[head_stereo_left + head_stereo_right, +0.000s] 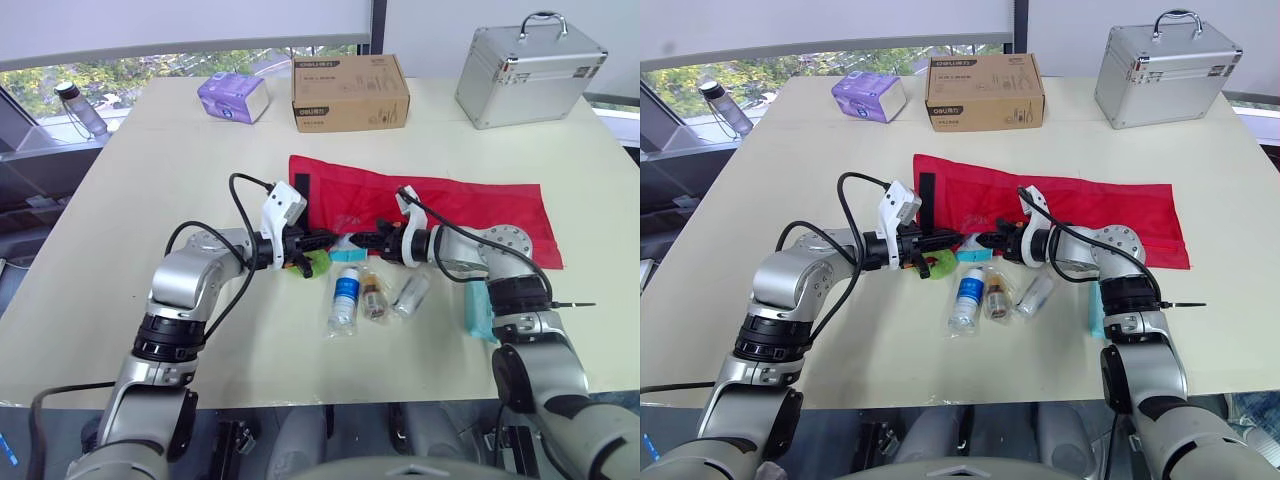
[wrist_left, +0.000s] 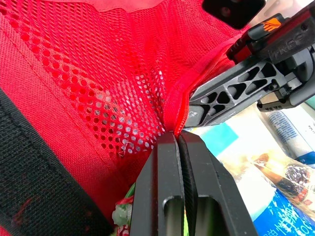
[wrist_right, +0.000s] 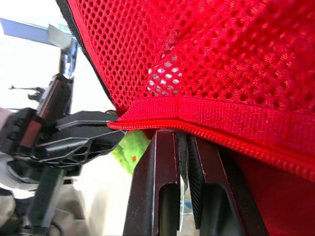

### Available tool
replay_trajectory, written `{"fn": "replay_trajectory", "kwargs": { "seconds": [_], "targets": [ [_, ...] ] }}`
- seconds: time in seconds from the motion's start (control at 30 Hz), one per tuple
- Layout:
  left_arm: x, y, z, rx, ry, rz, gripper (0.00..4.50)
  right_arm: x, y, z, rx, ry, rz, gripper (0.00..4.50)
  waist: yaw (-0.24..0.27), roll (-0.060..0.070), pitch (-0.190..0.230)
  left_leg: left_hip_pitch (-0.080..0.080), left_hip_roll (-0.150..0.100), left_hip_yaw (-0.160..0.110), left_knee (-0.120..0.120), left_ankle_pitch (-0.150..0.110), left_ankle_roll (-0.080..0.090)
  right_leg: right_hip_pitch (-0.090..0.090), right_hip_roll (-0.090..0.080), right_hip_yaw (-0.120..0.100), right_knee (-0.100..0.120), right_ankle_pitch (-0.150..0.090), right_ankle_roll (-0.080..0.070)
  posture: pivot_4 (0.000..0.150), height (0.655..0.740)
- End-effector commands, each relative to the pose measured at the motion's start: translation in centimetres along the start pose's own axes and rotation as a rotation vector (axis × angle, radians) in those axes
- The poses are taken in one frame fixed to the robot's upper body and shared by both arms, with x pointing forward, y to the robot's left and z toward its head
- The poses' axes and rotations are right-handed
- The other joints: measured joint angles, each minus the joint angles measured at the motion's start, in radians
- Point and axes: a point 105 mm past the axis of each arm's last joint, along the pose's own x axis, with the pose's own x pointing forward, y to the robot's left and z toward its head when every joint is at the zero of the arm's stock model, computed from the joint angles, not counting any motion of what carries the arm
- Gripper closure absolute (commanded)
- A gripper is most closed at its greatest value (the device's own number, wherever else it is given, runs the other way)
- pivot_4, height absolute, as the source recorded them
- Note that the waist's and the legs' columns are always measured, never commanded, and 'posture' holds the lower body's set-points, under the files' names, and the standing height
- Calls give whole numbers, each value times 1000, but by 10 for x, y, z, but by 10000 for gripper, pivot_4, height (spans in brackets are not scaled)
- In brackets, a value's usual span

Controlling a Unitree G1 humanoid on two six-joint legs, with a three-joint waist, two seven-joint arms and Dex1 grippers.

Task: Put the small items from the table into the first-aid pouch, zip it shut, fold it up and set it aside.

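Note:
The red first-aid pouch (image 1: pixel 450 210) lies unfolded across the table's middle. My left gripper (image 1: pixel 333 240) and right gripper (image 1: pixel 356 240) meet tip to tip at the pouch's near left edge. In the left wrist view the left gripper (image 2: pixel 177 138) is shut on the red zipper hem of the mesh pocket (image 2: pixel 98 98). The right gripper (image 3: pixel 181 133) is shut on the same hem (image 3: pixel 206 115). Below them lie a green item (image 1: pixel 316 264), a teal packet (image 1: pixel 348 254), a bagged blue-label bottle (image 1: pixel 345 296), a brown bottle (image 1: pixel 373 299) and a clear vial (image 1: pixel 410 294).
Another teal packet (image 1: pixel 478 310) lies by my right forearm. A cardboard box (image 1: pixel 350 92), a purple tissue pack (image 1: pixel 232 98) and an aluminium case (image 1: pixel 530 68) stand along the table's far edge. A water bottle (image 1: pixel 80 108) stands beyond the far left corner.

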Motion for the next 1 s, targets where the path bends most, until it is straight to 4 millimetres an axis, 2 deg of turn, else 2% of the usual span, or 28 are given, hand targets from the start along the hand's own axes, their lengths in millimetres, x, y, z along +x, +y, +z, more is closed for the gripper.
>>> {"fn": "replay_trajectory", "kwargs": {
  "seconds": [0.03, 0.13, 0.23, 0.3, 0.33, 0.43, 0.53, 0.77, 1.0],
  "targets": [
    [0, -2, 5, -3, -2, -11, 45000, -12, -9, 12, -191, -78, -100, 25753, 0, 0, 0, 0, 0, 0, 0, 0, 0, 0, 0, 0, 0, 0, 0, 1500, 7400],
    [1, 1, 5, -17, 7, -2, 45000, -27, 4, 20, -430, -127, -108, 12934, 3, 0, 0, 0, 0, 0, 0, 0, 0, 0, 0, 0, 0, 0, 0, 1500, 7400],
    [2, 3, 7, -42, 13, -1, 45000, -48, 23, 15, -624, -119, -43, 12934, 8, 0, 0, -1, -1, -1, 0, 0, 0, 0, -1, -1, -1, 0, 0, 1500, 7400],
    [2, 4, 8, -53, 21, -1, 45000, -58, 22, 9, -715, -98, -54, 12934, 5, 0, 0, -1, -2, -1, 1, 0, 0, 0, -1, -1, -1, 0, 0, 1500, 7400],
    [2, 4, 8, -56, 24, -1, 45000, -60, 21, 8, -736, -97, -61, 18776, 2, 0, 0, -1, -1, -1, 0, 0, 0, 0, -1, -1, -1, 0, 0, 1500, 7400],
    [0, 6, 10, -76, 28, -3, 45000, -63, 27, 1, -768, -83, -26, 29562, -4, 0, 0, 0, 0, -1, 0, 0, 0, 0, 0, -1, 0, 0, 0, 1500, 7400],
    [-2, 8, 10, -88, 33, -3, 45000, -56, 32, -5, -806, -54, 4, 44808, -2, 0, 0, 0, 0, -1, 0, 0, 0, -1, 1, -1, 0, 0, 0, 1500, 7400],
    [-4, 11, 11, -84, 48, -9, 45000, -24, 39, -12, -880, 28, 54, 44808, 1, 0, 0, 0, 0, -1, 0, 0, -1, -1, 0, -1, -1, 0, 0, 1500, 7400],
    [-3, 10, 10, -84, 49, -12, 45000, -2, 37, -22, -953, 117, 67, 44808, 2, 0, 0, -1, 0, -1, 0, 2, -4, -1, 0, -1, -1, 0, 0, 1500, 7400]
  ]
}}
